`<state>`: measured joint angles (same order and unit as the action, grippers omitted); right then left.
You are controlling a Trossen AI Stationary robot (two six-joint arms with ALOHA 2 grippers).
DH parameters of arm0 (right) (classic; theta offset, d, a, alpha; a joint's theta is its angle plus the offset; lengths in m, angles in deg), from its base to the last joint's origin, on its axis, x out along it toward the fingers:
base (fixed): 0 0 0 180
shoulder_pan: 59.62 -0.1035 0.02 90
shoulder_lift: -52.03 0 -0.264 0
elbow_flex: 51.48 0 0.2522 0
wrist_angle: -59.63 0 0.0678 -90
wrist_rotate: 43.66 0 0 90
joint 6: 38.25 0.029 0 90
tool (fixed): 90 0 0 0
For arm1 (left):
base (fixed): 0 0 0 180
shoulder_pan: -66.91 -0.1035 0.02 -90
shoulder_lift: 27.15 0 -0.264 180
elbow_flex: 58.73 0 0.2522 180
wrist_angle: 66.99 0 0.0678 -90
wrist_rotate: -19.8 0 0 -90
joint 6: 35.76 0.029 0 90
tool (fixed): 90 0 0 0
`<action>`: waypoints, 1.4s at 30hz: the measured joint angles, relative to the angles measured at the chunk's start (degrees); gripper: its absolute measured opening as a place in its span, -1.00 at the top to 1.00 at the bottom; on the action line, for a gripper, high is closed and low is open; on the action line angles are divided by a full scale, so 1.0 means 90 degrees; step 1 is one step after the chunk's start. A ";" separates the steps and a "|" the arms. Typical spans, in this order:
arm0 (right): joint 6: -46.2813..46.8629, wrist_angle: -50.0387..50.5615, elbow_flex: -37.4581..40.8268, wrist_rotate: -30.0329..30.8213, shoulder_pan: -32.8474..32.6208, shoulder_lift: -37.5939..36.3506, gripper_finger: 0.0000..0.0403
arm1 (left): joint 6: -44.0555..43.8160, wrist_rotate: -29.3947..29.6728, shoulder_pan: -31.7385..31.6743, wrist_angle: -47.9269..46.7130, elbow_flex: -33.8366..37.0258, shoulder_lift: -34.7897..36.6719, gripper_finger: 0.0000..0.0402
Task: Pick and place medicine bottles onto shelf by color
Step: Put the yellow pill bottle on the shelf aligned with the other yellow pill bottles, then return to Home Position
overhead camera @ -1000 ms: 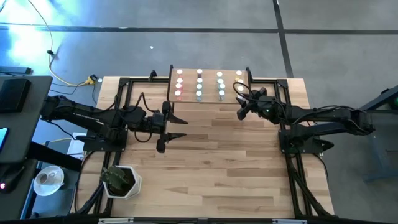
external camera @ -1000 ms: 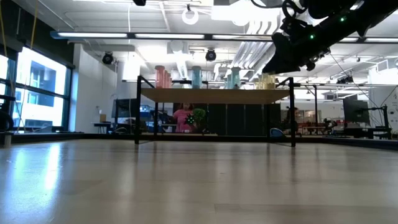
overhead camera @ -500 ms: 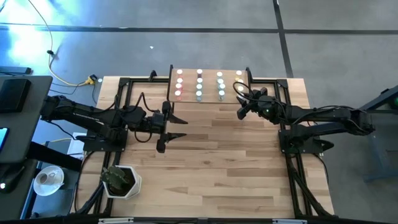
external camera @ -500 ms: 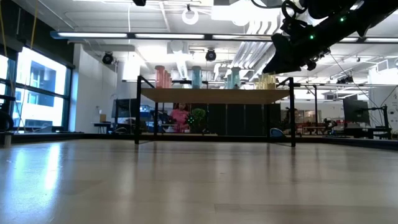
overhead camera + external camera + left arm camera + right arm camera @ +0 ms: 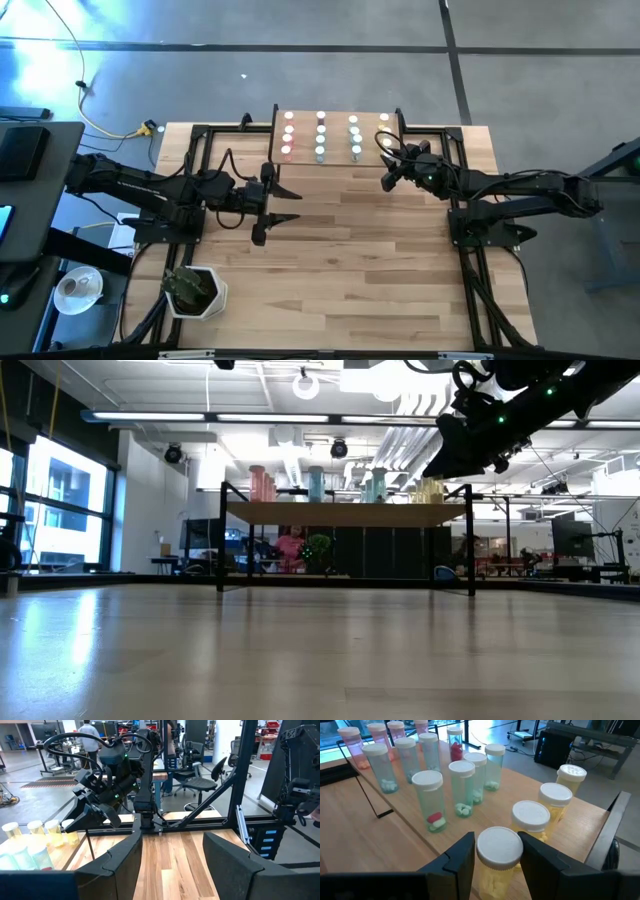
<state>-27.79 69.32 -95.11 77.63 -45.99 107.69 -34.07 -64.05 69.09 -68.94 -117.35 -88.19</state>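
The shelf (image 5: 304,135) stands at the table's far middle and also shows in the low view (image 5: 340,515). On it stand white-capped bottles in rows by colour: red (image 5: 288,135), blue (image 5: 320,135), green (image 5: 353,135) and yellow (image 5: 384,124). My right gripper (image 5: 384,168) is at the shelf's near right corner, closed around a yellow bottle (image 5: 499,851) at the near end of the yellow row (image 5: 555,800). My left gripper (image 5: 297,204) hovers open and empty over the table, near the shelf's left side, and shows so in its wrist view (image 5: 172,855). My right gripper has the yellow bottle's white cap (image 5: 485,847) between its two fingers (image 5: 462,857), one on each side. The fingers come from the table's near right side, slanting down. The bottle is upright, in line with the other yellow bottles; its bottom is out of view.
A plant in a white pot (image 5: 192,290) stands at the table's near left corner. Black frame posts (image 5: 465,230) rise along both sides of the table. Bare tabletop (image 5: 350,270) lies between the shelf and the near edge.
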 joint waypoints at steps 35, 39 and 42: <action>-0.0049 -0.0155 0.0000 -0.0682 -0.0017 -0.1116 0.30 | -0.0002 0.0000 0.0043 -0.0041 0.0000 -0.0002 0.01; -0.0047 -0.0216 0.0000 -0.1211 -0.0019 -0.1369 0.30 | 0.0040 -0.0002 0.0145 -0.0347 0.0007 0.0132 0.01; -0.0047 -0.0346 0.0000 -0.1748 -0.0058 -0.1516 0.30 | 0.0049 0.0028 0.0257 -0.0597 0.0013 0.0332 0.01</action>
<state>-28.21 66.20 -95.11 61.89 -46.51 94.04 -33.63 -63.80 71.40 -74.31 -117.23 -85.20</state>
